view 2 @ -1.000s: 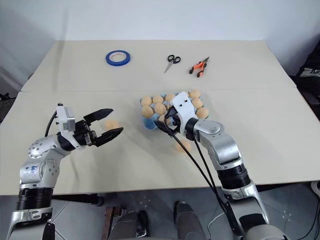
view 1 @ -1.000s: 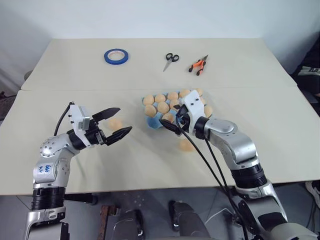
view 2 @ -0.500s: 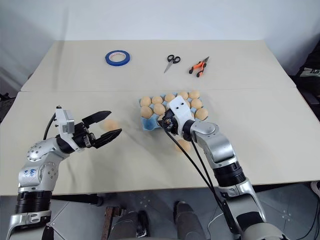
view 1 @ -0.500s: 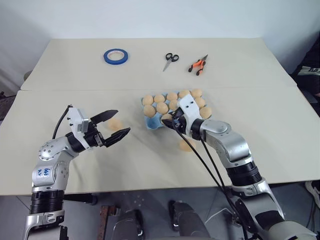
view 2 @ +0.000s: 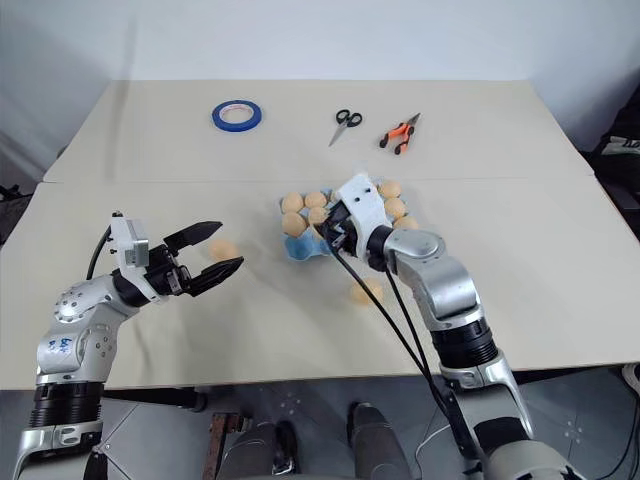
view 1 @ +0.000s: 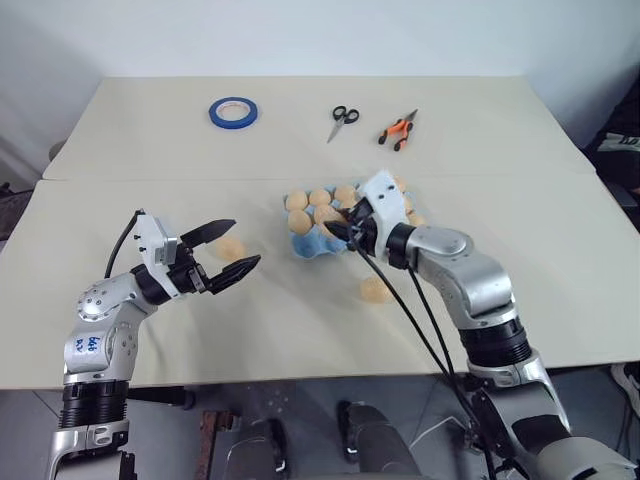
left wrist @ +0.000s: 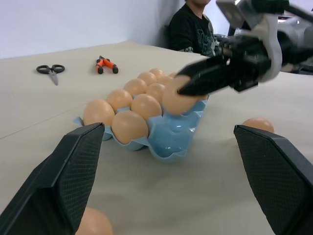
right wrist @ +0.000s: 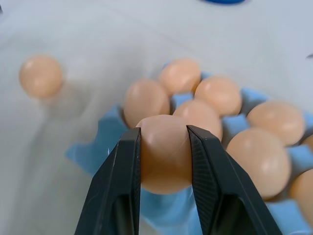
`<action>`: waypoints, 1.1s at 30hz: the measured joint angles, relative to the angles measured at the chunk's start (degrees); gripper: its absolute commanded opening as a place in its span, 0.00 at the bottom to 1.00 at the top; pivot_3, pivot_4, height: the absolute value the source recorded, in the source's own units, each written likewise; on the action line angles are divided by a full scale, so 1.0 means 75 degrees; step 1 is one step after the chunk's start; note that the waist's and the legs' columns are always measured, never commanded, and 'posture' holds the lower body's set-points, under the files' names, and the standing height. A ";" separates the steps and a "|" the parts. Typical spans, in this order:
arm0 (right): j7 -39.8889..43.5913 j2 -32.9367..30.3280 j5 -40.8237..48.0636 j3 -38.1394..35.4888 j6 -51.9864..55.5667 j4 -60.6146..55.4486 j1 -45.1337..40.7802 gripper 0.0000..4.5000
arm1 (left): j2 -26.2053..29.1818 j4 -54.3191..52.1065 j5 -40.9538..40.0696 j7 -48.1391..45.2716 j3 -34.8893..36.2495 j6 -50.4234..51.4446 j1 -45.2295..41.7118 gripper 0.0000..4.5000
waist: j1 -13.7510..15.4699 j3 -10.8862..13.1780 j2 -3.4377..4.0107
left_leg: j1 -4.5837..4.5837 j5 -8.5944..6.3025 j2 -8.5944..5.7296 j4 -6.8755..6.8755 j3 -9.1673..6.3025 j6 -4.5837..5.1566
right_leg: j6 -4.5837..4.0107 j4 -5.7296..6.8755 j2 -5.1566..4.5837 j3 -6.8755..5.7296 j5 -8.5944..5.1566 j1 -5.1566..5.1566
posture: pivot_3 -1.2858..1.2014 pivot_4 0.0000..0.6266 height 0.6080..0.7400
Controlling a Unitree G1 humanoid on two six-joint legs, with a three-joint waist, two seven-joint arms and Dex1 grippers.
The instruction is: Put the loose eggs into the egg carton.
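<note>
Right gripper (right wrist: 164, 147) pinches an egg (right wrist: 164, 152) above the egg carton (left wrist: 171, 134), left gripper (view 1: 228, 250) gapes empty; squeezing could crack it.

The left arm reaches forward from about seven o'clock in the head view, forearm angled up toward two o'clock. Its left gripper (view 1: 228, 250) hangs with both black fingers spread wide (as wide as they go), nothing between them, tips pointing toward three o'clock.

The right arm comes in from about five o'clock, elbow bent, forearm running toward ten o'clock with the wrist tipped slightly down. Its right gripper (right wrist: 164, 152) is clamped from both sides on an egg (right wrist: 164, 147), the two fingers (right wrist: 122, 176) pressing its flanks, raised off the surface.
</note>
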 measured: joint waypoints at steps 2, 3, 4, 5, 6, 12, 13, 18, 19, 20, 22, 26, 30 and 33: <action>0.0003 -0.0301 0.0005 -0.0166 0.0128 -0.0129 0.0003 0.28 | 0.0000 0.0000 0.0000 0.0002 0.0001 0.0000 0.0001 1.00 | 0.0009 0.0000 0.0000 | -0.0002 -0.0001 -0.0001 -0.0004 0.0000 0.0001 | 0.0000 -0.0009 -0.0002 -0.0001 0.0000 0.0001 | 0.52 0.24 1.00; 0.0008 -0.0441 0.0005 -0.0236 0.0168 -0.0159 0.0011 0.28 | 0.0000 0.0000 0.0000 0.0002 0.0001 0.0000 0.0002 1.00 | 0.0011 0.0000 0.0000 | -0.0003 -0.0002 -0.0001 -0.0006 0.0000 0.0002 | 0.0000 -0.0014 -0.0003 -0.0001 0.0000 0.0001 | 0.52 0.24 1.00; 0.0013 -0.0577 0.0005 -0.0289 0.0213 -0.0188 0.0039 0.28 | 0.0000 0.0000 0.0000 0.0003 0.0002 0.0000 0.0004 1.00 | 0.0009 0.0000 0.0000 | -0.0003 -0.0003 -0.0001 -0.0008 0.0000 0.0002 | 0.0000 -0.0017 -0.0003 -0.0001 0.0000 0.0001 | 0.52 0.24 1.00; 0.0019 -0.0656 0.0005 -0.0321 0.0263 -0.0205 0.0071 0.28 | 0.0000 0.0000 0.0000 0.0003 0.0002 0.0000 0.0006 1.00 | 0.0010 0.0000 0.0000 | -0.0004 -0.0004 -0.0001 -0.0009 0.0001 0.0002 | -0.0001 -0.0019 -0.0003 -0.0002 0.0000 0.0001 | 0.52 0.24 1.00; 0.0032 -0.0746 0.0009 -0.0324 0.0307 -0.0231 0.0129 0.28 | 0.0000 0.0000 0.0000 0.0003 0.0002 0.0000 0.0007 1.00 | 0.0011 0.0000 0.0000 | -0.0003 -0.0004 -0.0001 -0.0013 0.0001 0.0001 | -0.0001 -0.0021 -0.0003 -0.0001 0.0000 0.0001 | 0.52 0.24 1.00; 0.0202 -0.0928 0.0121 -0.0292 0.0571 -0.0386 0.0388 0.51 | -0.0030 -0.0002 -0.0001 0.0003 -0.0001 0.0000 0.0008 1.00 | -0.0008 0.0000 0.0000 | -0.0001 -0.0003 0.0006 -0.0024 0.0005 0.0001 | -0.0005 -0.0020 0.0006 -0.0002 -0.0003 -0.0003 | 0.52 0.24 1.00; 0.0219 -0.0927 0.0161 -0.0270 0.0603 -0.0412 0.0423 0.59 | -0.0030 -0.0002 -0.0001 0.0004 -0.0001 0.0000 0.0008 1.00 | -0.0006 0.0000 0.0000 | -0.0001 -0.0003 0.0006 -0.0024 0.0005 0.0002 | -0.0005 -0.0020 0.0007 -0.0004 -0.0003 -0.0003 | 0.52 0.24 1.00; 0.0250 -0.0923 0.0252 -0.0251 0.0606 -0.0443 0.0456 0.99 | -0.0035 -0.0002 -0.0001 0.0002 -0.0002 0.0000 0.0007 1.00 | 0.0000 0.0000 0.0000 | -0.0001 -0.0003 0.0000 -0.0018 0.0009 0.0002 | -0.0005 -0.0020 0.0004 -0.0004 -0.0003 -0.0003 | 0.52 0.24 1.00; 0.0262 -0.0927 0.0266 -0.0252 0.0606 -0.0460 0.0456 0.99 | -0.0035 -0.0002 -0.0001 0.0000 -0.0002 0.0000 0.0007 1.00 | 0.0003 0.0000 0.0000 | -0.0001 -0.0003 0.0000 -0.0018 0.0009 0.0003 | -0.0004 -0.0019 0.0003 -0.0004 -0.0003 -0.0003 | 0.52 0.24 1.00; 0.0285 -0.0954 0.0312 -0.0259 0.0611 -0.0505 0.0456 0.99 | -0.0036 -0.0002 -0.0001 -0.0001 -0.0003 0.0000 0.0007 1.00 | 0.0006 0.0000 0.0000 | -0.0001 -0.0003 0.0000 -0.0018 0.0009 0.0002 | -0.0004 -0.0019 0.0003 -0.0004 -0.0003 -0.0003 | 0.52 0.24 1.00; 0.0369 -0.1120 0.0421 -0.0306 0.0636 -0.0699 0.0456 0.99 | -0.0037 -0.0002 -0.0001 -0.0005 -0.0003 0.0000 0.0007 1.00 | 0.0015 0.0000 0.0000 | -0.0002 -0.0003 0.0001 -0.0019 0.0007 0.0002 | -0.0004 -0.0020 0.0004 -0.0006 -0.0003 -0.0003 | 0.52 0.24 1.00; 0.0871 -0.2028 0.1056 -0.1034 0.1056 -0.1556 0.0919 0.99 | -0.0033 -0.0008 -0.0005 -0.0048 0.0008 0.0001 0.0028 1.00 | 0.0085 0.0000 -0.0001 | -0.0004 -0.0011 0.0003 -0.0021 0.0001 0.0020 | -0.0005 -0.0033 0.0002 -0.0011 -0.0003 0.0001 | 0.52 0.24 1.00; 0.2015 -0.3131 0.1663 -0.2052 0.0564 -0.2365 0.2553 0.99 | 0.0002 0.0066 -0.0008 -0.0169 0.0017 0.0000 0.0017 1.00 | 0.0243 -0.0002 -0.0004 | -0.0004 -0.0023 0.0009 -0.0019 0.0003 0.0047 | -0.0005 -0.0059 0.0010 -0.0015 -0.0004 0.0013 | 0.52 0.24 1.00; 0.3028 -0.3216 0.2001 -0.2708 -0.0724 -0.2446 0.3777 0.99 | 0.0085 0.0200 -0.0007 -0.0269 0.0083 -0.0005 -0.0032 1.00 | 0.0245 -0.0001 -0.0003 | -0.0001 -0.0028 0.0009 -0.0001 0.0024 0.0060 | 0.0004 -0.0057 0.0017 -0.0011 0.0000 0.0016 | 0.52 0.24 1.00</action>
